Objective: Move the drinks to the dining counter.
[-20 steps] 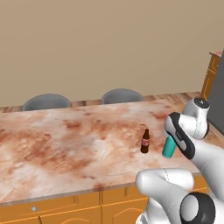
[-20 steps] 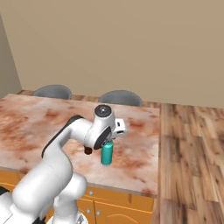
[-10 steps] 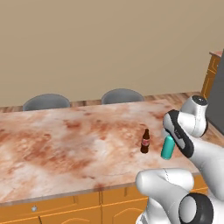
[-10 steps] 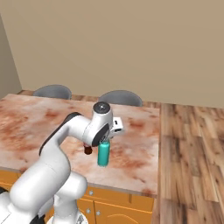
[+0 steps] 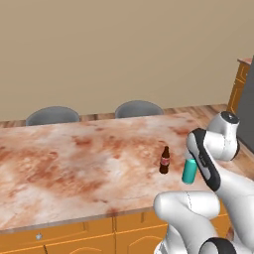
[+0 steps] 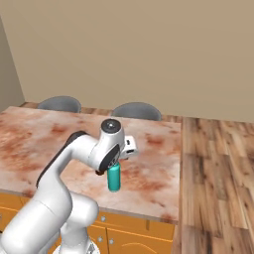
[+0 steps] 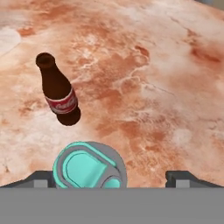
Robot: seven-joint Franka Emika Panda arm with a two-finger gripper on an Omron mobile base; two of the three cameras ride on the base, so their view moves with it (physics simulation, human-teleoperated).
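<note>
Polished reddish marbled stone counter [image 5: 74, 163], orange wood cabinet doors [image 5: 74, 238], glossy dark glass bottle [image 7: 57, 89], smooth teal can [image 7: 87, 168] with grey rim, plank wood floor [image 6: 218, 188]

Two grey round-backed chairs [image 5: 53, 115] [image 5: 139, 108] behind far edge of slab, side by side, well apart. Plain beige wall [image 5: 124, 49] beyond. Wood-plank floor [image 6: 216, 178] to right. Orange cabinet [image 5: 239, 84] and dark panel at right edge.
</note>
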